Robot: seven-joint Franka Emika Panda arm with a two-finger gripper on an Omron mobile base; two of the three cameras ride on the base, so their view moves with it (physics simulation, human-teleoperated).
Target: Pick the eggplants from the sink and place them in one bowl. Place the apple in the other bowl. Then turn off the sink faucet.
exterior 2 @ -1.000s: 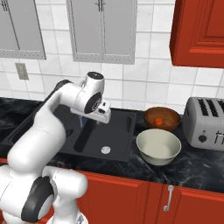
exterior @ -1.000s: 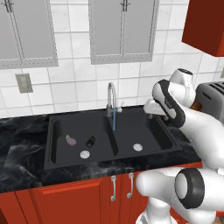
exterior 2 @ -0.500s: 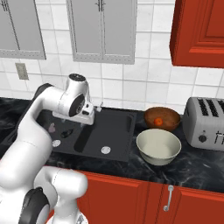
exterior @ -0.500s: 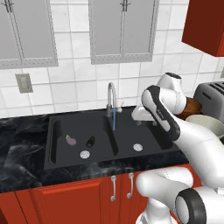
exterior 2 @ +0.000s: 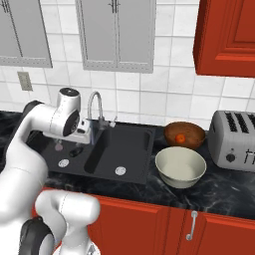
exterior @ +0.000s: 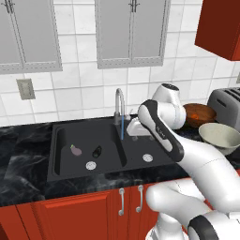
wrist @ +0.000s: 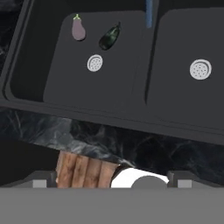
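While the apple already sits in the brown bowl and the pale bowl beside it is empty, I judge the step in hand to be fetching the first eggplant, so I'm steering toward the left basin of the sink. My gripper hangs above the divider near the faucet, jaws spread wide and carrying nothing. The pale purple eggplant and the dark eggplant lie near each other by the back of that basin, just apart, with the drain in front of them. To do this well, I'd pick one, probably the dark one since it lies nearer the divider, centre over it, and turn the wrist so the jaws close across its narrow width, not along its length. I'd come straight down to avoid nudging its neighbour, and keep clear of the water stream running from the spout. These are small, rounded things and may roll, so I'd close slowly.
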